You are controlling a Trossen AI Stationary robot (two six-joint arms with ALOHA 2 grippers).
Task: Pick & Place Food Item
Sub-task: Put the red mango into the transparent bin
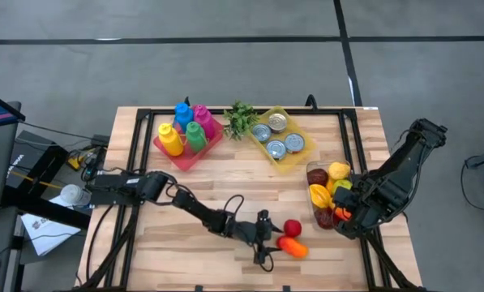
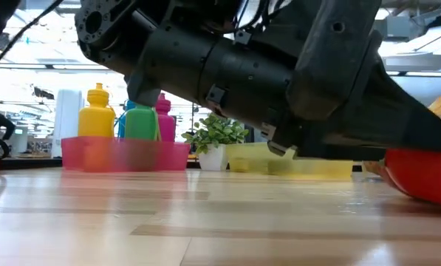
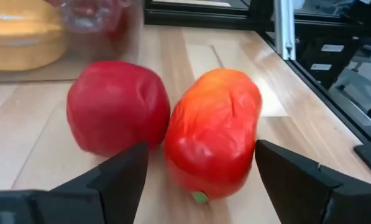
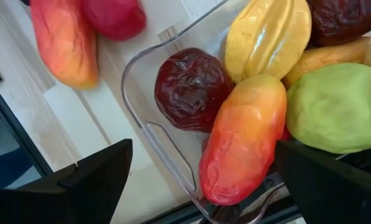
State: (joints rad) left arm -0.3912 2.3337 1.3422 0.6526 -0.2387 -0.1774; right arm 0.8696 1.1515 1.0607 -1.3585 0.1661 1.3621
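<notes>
An orange-red oblong fruit (image 3: 213, 134) lies on the wooden table, with a round red fruit (image 3: 117, 106) right beside it. My left gripper (image 3: 202, 146) is open and low over the table. Its fingers stand on either side of the orange-red fruit's near end; I see no touch. In the high view my left gripper (image 1: 272, 242) sits just left of both fruits (image 1: 293, 247). A clear container (image 1: 313, 172) at the table's right holds several fruits. My right gripper (image 4: 202, 149) hovers open over its near end (image 4: 163, 168).
A pink tray of coloured bottles (image 1: 187, 134), a small green plant (image 1: 240, 119) and a yellow tray of cans (image 1: 280, 138) stand along the far edge. Bare wood (image 1: 177, 243) lies at the near left. My left arm stretches low across the table's near half.
</notes>
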